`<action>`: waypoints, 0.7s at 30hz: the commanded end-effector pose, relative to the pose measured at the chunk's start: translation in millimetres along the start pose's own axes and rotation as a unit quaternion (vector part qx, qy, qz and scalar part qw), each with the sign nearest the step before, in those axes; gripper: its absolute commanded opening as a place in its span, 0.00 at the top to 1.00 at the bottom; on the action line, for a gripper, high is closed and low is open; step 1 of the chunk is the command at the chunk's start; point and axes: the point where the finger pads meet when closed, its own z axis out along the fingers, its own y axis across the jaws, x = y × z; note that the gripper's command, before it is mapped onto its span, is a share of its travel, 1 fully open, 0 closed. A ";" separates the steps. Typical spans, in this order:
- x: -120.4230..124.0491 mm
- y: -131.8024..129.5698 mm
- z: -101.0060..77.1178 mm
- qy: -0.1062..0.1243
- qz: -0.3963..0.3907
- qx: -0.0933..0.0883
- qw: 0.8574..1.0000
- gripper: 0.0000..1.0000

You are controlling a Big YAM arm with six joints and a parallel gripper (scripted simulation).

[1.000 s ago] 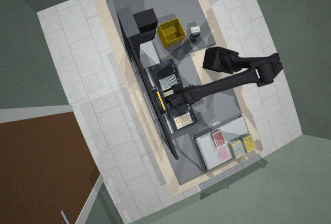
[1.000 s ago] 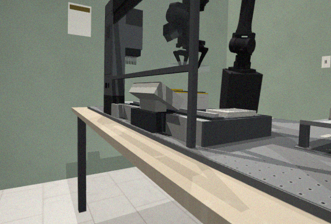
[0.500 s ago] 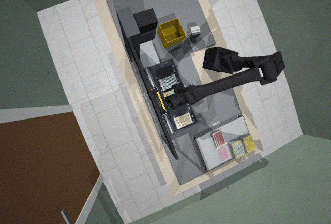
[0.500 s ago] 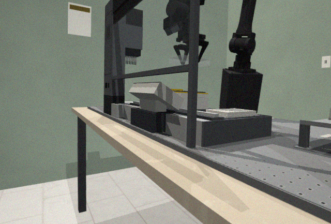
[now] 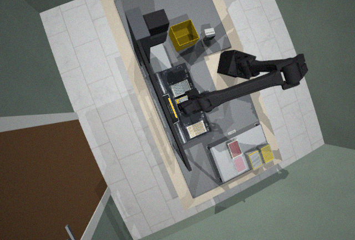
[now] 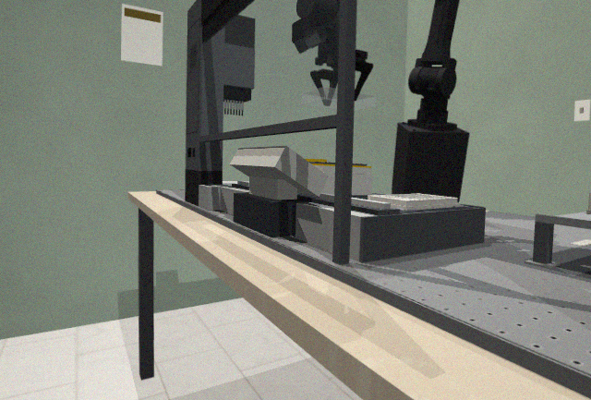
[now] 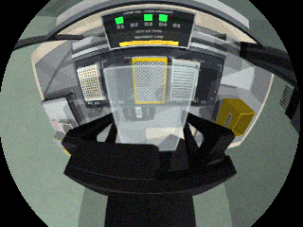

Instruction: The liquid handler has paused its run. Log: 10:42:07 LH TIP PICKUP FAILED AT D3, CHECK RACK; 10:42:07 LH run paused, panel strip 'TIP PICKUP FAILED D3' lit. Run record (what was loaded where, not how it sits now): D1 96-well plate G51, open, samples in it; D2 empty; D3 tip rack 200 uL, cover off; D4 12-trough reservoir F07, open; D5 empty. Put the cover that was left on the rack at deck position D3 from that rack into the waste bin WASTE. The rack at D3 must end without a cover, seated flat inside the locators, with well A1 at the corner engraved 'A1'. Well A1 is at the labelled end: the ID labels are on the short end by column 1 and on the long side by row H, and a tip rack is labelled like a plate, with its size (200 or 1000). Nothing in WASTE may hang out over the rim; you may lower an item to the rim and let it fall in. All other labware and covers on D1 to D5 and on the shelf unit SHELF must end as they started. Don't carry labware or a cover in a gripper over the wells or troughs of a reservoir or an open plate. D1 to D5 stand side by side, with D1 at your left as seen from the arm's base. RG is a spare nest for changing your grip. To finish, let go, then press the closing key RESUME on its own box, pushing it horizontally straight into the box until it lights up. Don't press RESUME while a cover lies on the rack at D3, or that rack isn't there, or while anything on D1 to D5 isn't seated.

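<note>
Over the tip rack (image 7: 150, 79) hangs the cover (image 7: 147, 109) in the gripper (image 7: 151, 140), plate (image 7: 90, 82) left, reservoir (image 7: 185, 79) right, panel (image 7: 147, 26) behind.

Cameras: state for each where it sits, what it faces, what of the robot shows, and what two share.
Top: overhead, looking down on the bench; whole arm, yellow waste bin.
Exterior: low off the bench's end, looking along the deck; the tool holds the clear cover high.
Wrist: on the tool, facing the deck; fingers grip the cover over the yellow tip rack.
Top and wrist share the bin.
</note>
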 end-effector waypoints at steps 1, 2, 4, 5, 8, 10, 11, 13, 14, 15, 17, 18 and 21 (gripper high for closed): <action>-25.9 3.8 -34.7 -0.035 -0.011 -0.005 0.999 1.00; -25.9 3.8 -34.7 -0.035 -0.011 -0.005 0.999 1.00; -24.8 7.2 -32.6 -0.031 -0.015 -0.006 0.999 1.00; -24.1 7.0 -28.7 -0.026 -0.015 -0.005 1.000 1.00; -15.2 4.1 -19.2 -0.017 -0.009 -0.003 1.000 1.00; -15.2 4.1 -19.2 -0.017 -0.009 -0.003 1.000 1.00; -15.2 4.1 -19.2 -0.017 -0.009 -0.003 1.000 1.00; -15.2 4.1 -19.2 -0.017 -0.009 -0.003 1.000 1.00; -15.2 4.1 -19.2 -0.017 -0.009 -0.003 1.000 1.00; 3.2 4.4 -16.9 -0.007 -0.015 -0.003 1.000 1.00; 13.8 6.8 -16.0 -0.006 -0.019 -0.003 1.000 1.00; 18.8 6.6 -15.8 -0.006 -0.019 -0.003 1.000 1.00; 22.4 6.6 -15.7 -0.009 -0.017 -0.003 1.000 1.00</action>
